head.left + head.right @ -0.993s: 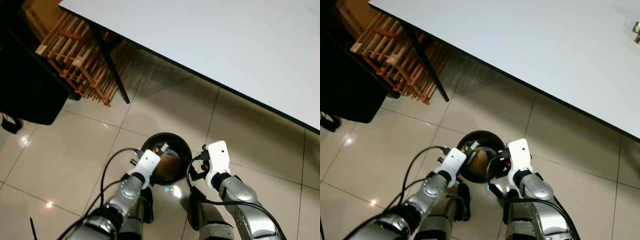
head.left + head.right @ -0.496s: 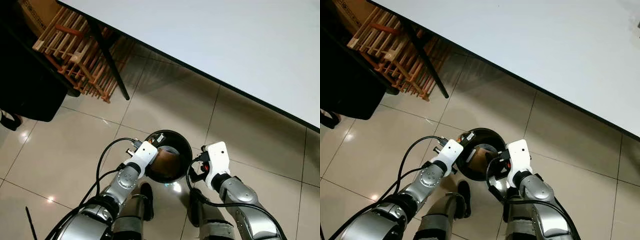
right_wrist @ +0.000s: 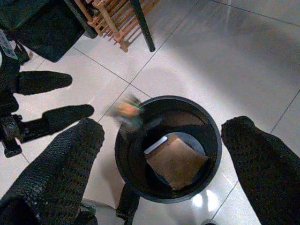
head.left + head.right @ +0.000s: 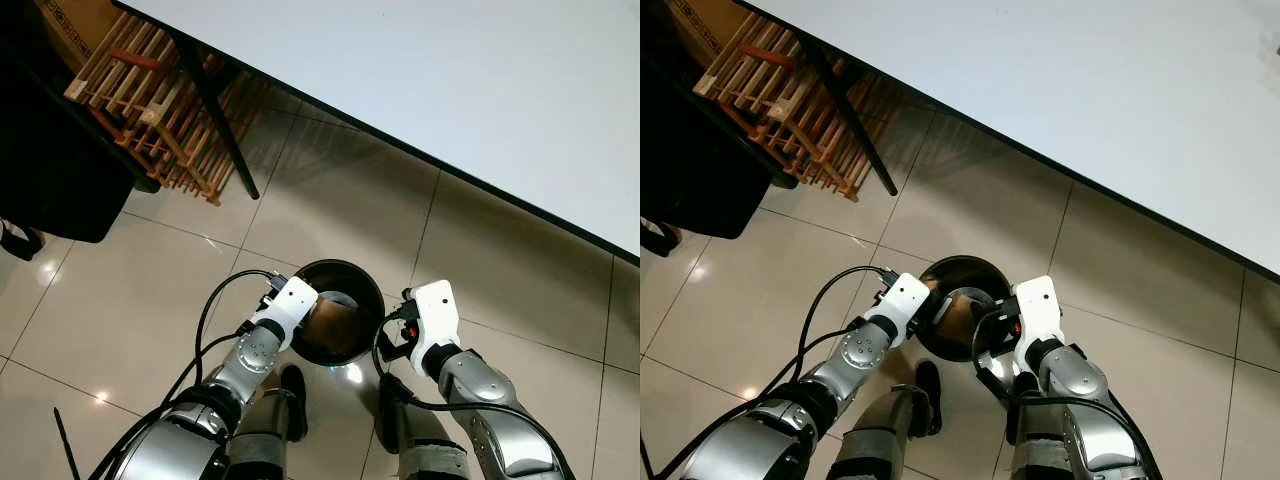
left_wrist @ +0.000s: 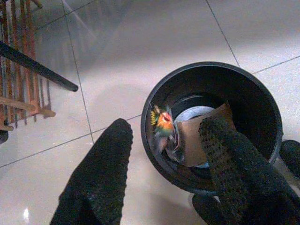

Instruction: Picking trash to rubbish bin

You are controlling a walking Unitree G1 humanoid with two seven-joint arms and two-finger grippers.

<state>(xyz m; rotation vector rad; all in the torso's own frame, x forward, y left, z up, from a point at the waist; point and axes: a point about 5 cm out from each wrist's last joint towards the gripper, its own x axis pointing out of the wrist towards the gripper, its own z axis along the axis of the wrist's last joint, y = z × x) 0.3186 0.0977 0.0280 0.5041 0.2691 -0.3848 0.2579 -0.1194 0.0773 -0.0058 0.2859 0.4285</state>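
A round black plastic bin (image 4: pixel 338 325) stands on the shiny beige tiled floor (image 4: pixel 330 205). The left gripper (image 5: pixel 164 154) hangs over its rim, fingers wide apart and holding nothing. A small orange and yellow wrapper (image 3: pixel 126 112) is blurred at the rim. The right gripper (image 3: pixel 161 154) is wide open too, empty. Its wrist view shows brown cardboard (image 3: pixel 176 159) lying inside.

A colourful, blurred wrapper (image 5: pixel 161 123), seemingly airborne, at the rim of the upright black bin (image 5: pixel 262 112) holding brown cardboard (image 3: pixel 176 160).

We see a round black plastic rubbish bin (image 3: pixel 168 187) holding a brown cardboard piece (image 3: pixel 176 160). A crumpled orange, yellow and green wrapper (image 5: pixel 161 123) is falling in at its rim, over glossy beige floor tiles (image 4: pixel 330 215).
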